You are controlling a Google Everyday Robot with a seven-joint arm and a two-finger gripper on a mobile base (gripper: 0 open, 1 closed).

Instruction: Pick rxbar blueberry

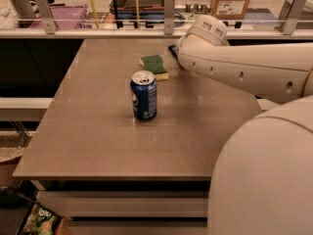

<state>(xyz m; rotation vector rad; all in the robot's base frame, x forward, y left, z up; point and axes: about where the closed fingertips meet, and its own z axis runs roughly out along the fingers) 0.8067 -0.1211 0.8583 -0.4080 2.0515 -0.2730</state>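
Bar (172, 50): only a dark sliver shows, flat on the table (93, 131), just right of the sponge (154, 65) and a bit behind it. The rest is hidden by my arm (234, 67).

My gripper is out of sight behind the arm's rounded end, right of the sponge and over or near the bar. I can't tell how wide it's open or whether it has hold of anything.

Risks as I judge them:
- The bar is flat and thin. If I close too high I skid off the wrapper; too low and I jam into the table.
- The sponge is just beside the bar. An approach off toward the sponge could pinch or shove that instead, or push the bar under it.
- The wrapper is likely slick. An edge-only pinch could let it slip out on lift.
- The can (144, 94) stands in front of the sponge, well apart from the bar. Risk is low unless the arm sweeps toward it on retreat and tips it.
- With the bar hidden by my arm, alignment is unconfirmed.
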